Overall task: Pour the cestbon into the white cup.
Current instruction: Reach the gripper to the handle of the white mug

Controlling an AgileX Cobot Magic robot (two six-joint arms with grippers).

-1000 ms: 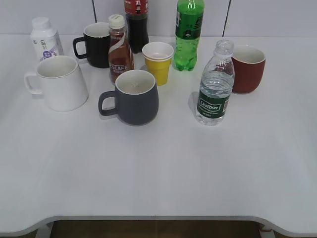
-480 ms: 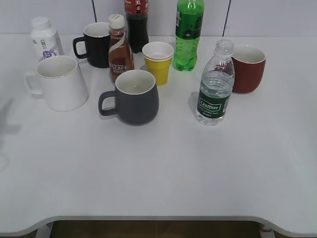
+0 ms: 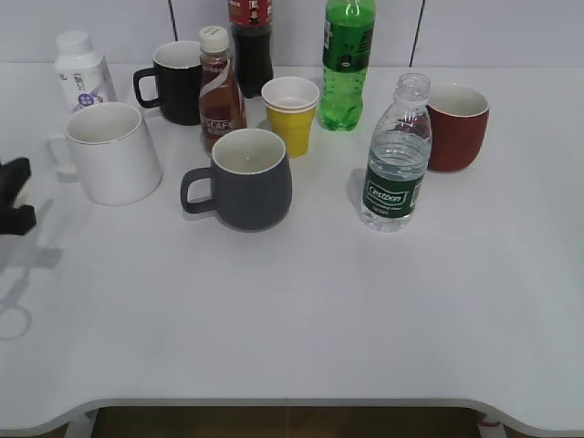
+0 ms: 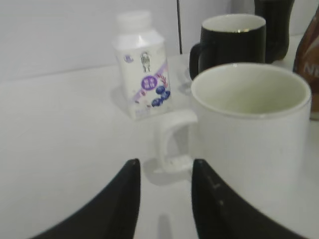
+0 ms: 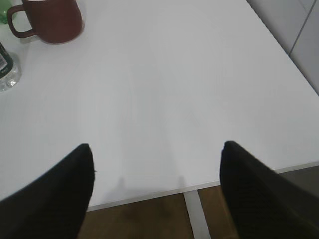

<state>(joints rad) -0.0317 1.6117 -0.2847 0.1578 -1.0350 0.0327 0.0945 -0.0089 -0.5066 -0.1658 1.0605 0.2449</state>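
Note:
The cestbon (image 3: 396, 155) stands upright and uncapped at the right of the table; only its base shows in the right wrist view (image 5: 7, 69). The white cup (image 3: 112, 151) stands at the left, handle pointing left, and fills the right of the left wrist view (image 4: 251, 127). My left gripper (image 3: 13, 196) has entered at the left edge of the exterior view. In its wrist view it (image 4: 164, 164) is open and empty, just short of the cup's handle (image 4: 174, 142). My right gripper (image 5: 157, 149) is open wide and empty over the table's front right edge, out of the exterior view.
A dark grey mug (image 3: 246, 178), brown coffee bottle (image 3: 221, 89), yellow paper cup (image 3: 291, 113), black mug (image 3: 175, 80), green soda bottle (image 3: 347, 59), dark cola bottle (image 3: 252, 41), red-brown mug (image 3: 456, 126) and white yoghurt bottle (image 3: 82, 71) stand at the back.
My left gripper has come into the exterior view from the left edge, toward the white cup's handle. The objects have not moved.

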